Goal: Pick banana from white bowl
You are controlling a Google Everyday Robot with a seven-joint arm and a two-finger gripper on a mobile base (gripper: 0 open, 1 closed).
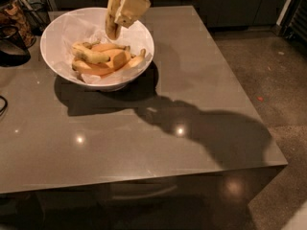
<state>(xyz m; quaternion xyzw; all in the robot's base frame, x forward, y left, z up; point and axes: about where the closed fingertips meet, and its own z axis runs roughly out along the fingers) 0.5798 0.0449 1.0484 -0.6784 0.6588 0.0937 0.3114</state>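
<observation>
The white bowl stands at the back left of the grey table, lined with crinkled white paper. My gripper hangs above the bowl's far right side at the top of the view. It is shut on the speckled banana, which hangs nearly upright, its lower tip just above the bowl's contents. A shorter, plumper yellow banana and smooth orange curved pieces lie inside the bowl.
A dark object and a patterned container sit at the table's left edge. The grey table extends right and forward of the bowl. Its right edge drops to a speckled floor.
</observation>
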